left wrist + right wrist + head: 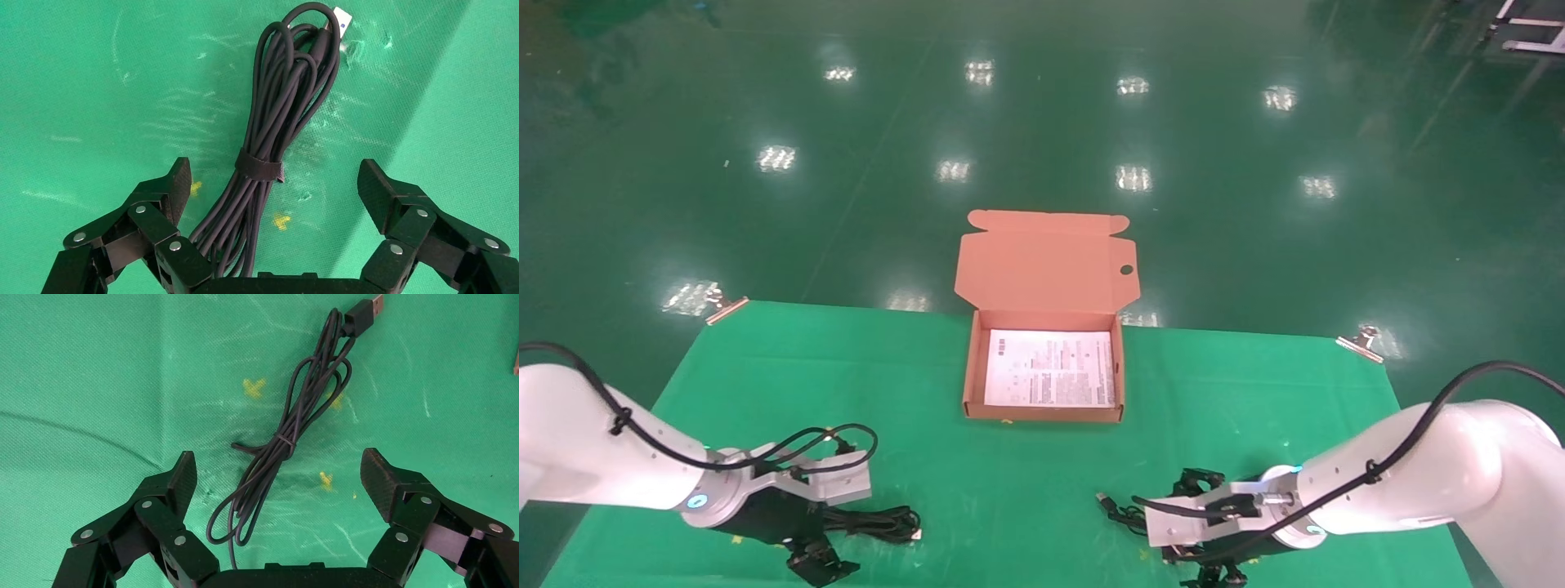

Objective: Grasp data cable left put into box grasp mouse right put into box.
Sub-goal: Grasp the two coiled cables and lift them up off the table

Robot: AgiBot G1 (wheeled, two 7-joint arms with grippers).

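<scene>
The box (970, 367) lies open at the table's middle, lid flap up, a white printed sheet (1050, 367) inside. The data cable (883, 523) (287, 92) is a strapped black bundle on the cloth at the near left. My left gripper (846, 524) (273, 177) is open around it, fingers (174, 184) apart on either side. At the near right, my right gripper (1177, 527) (278, 462) is open over the mouse's thin cord (1122, 513) (294, 422), whose USB plug (366, 309) points away. The mouse body is hidden.
Green cloth (928, 441) covers the table, held by metal clips at the far corners (725, 306) (1361, 341). Small yellow marks (253, 386) dot the cloth. Beyond the far edge is shiny green floor.
</scene>
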